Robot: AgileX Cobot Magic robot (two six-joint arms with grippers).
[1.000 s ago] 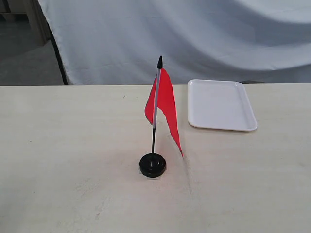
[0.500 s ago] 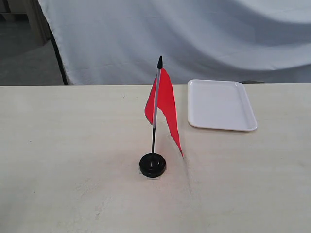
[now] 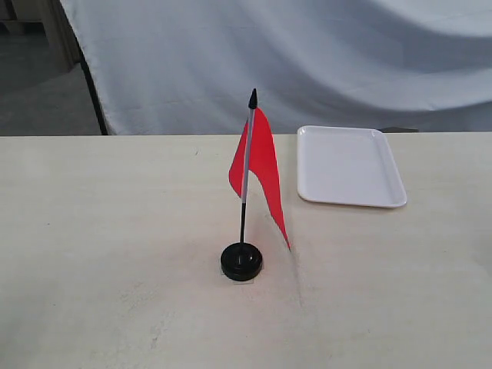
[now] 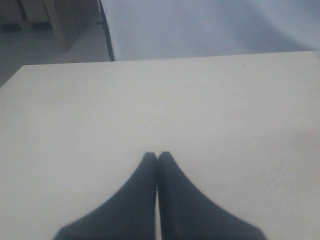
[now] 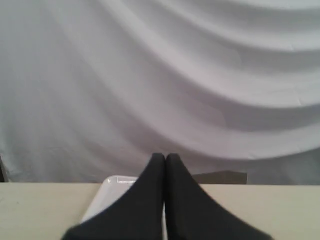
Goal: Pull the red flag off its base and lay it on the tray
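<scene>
Pale table [image 3: 115, 231], white tray [image 3: 350, 165] toward its far edge, right of centre.
The red flag [image 3: 263, 165] stands mid-table, leaning slightly, its pole seated in the base [image 3: 241, 261], near the tray but apart from it. The left gripper [image 4: 157, 156] and right gripper [image 5: 165, 157] each have their fingers pressed together, clamping nothing.

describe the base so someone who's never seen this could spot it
On the pale table, look near the middle, nearer the camera and left of the white tray. A red flag stands upright there; the base is the small round black puck at its pole's foot, the only dark thing on the tabletop.
</scene>
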